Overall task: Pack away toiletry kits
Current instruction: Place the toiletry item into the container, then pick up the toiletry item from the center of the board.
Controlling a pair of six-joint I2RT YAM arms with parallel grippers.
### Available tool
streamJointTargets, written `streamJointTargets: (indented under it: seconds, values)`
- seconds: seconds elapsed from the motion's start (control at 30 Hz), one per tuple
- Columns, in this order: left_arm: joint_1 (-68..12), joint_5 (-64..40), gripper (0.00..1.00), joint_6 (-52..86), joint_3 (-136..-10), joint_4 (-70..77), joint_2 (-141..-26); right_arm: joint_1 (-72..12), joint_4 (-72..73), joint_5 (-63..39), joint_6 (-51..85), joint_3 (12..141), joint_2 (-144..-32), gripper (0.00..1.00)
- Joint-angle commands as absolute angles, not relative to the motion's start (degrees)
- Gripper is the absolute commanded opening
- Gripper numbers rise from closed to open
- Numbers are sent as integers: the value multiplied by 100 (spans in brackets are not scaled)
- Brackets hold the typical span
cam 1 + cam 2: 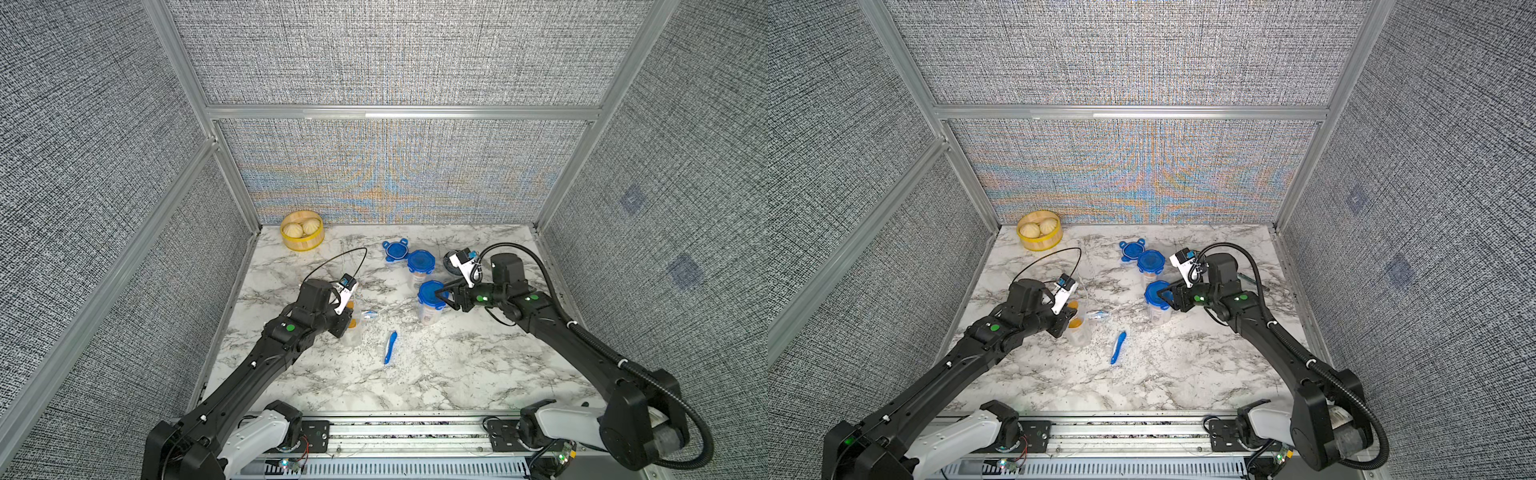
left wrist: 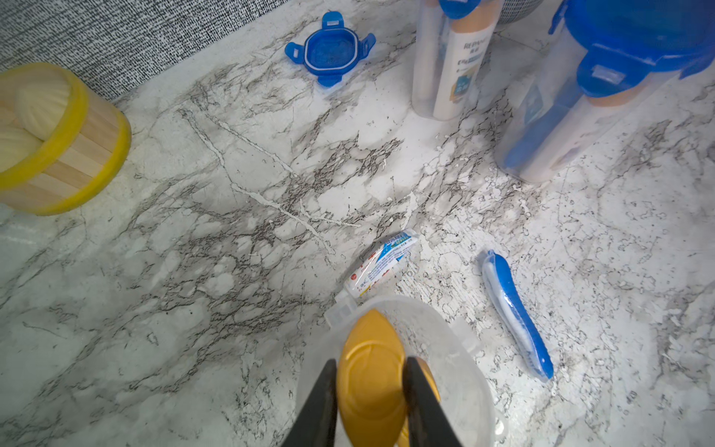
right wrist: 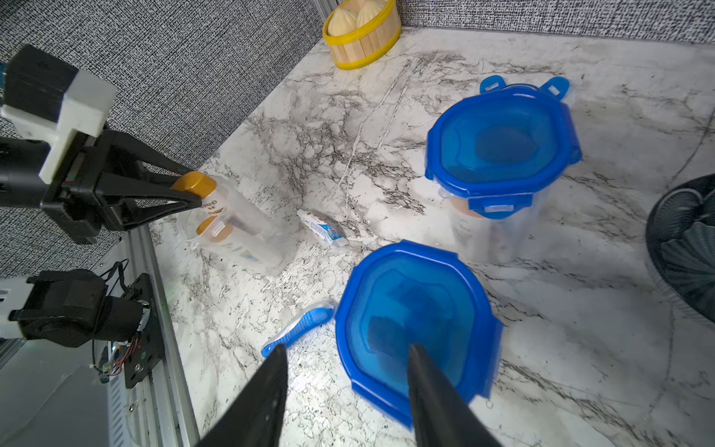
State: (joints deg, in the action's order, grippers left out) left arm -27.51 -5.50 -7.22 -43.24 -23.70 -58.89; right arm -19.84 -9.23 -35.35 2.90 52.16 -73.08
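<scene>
The left gripper (image 2: pixel 371 362) has its fingers clamped on the orange cap of a white bottle (image 3: pixel 195 185) that stands partly inside the open clear cup (image 3: pixel 255 244), beside a second orange-capped bottle (image 3: pixel 211 229) already in it. The step in hand is probably seating this bottle. It would go best lowered straight down along the free side of the cup and let go only once its base rests. The cup looks light and nothing braces it, so a sideways push could tip it. On the surface (image 1: pixel 457 365) just beside the cup lies the toothpaste tube (image 2: pixel 381 263), and near it the blue toothbrush (image 2: pixel 516 317); both are still unpacked. The loose blue lid (image 2: pixel 329 50) lies flat farther back. Next come two cups with lids clipped on. The far cup (image 1: pixel 420 266) shows an orange-capped bottle inside. The near cup (image 1: pixel 432 309) shows a bottle and a blue toothbrush. The right gripper (image 3: pixel 347 348) hovers at the near cup's lid with fingers apart, one over the lid and one outside its rim, gripping nothing.
</scene>
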Motion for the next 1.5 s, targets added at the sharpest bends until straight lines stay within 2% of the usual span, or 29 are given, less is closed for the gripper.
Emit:
streamJointTargets:
  seconds: [0.0,0.1,0.27,0.4,0.63,0.83,1.03,1.2,1.47]
  values:
    - [-2748,-484,31,-531,-4277,-2161,-5902,-2160,-1079,-3187,103,5393,-7359,52]
    - [-2749,-488,32,-424,-4224,-2233,-5913,-2362,-1217,-2960,3,5521,-7411,52]
    - [-2751,-510,46,-197,-4270,-2317,-5816,-2810,-1476,-2416,-409,5897,-7601,55]
    - [-2749,-550,52,81,-4358,-2111,-5629,-3215,-1675,-1917,-915,6189,-7899,55]
    - [-2707,25,60,452,-4779,-2733,-5336,-3754,-1779,-2043,-1964,6783,-8870,57]
    - [-2297,-363,62,441,-4980,-3423,-5424,-4146,-1953,-1792,-2296,7489,-10002,57]
    - [-1771,-727,65,310,-4891,-3520,-5198,-4263,-2063,-1477,-2320,8119,-10955,58]
    - [-1622,-963,66,221,-4850,-3438,-5190,-4290,-2061,-1449,-2319,8378,-11508,63]
    - [-1541,-1436,65,303,-4685,-3077,-5137,-4342,-2204,-1549,-2344,8752,-12030,60]
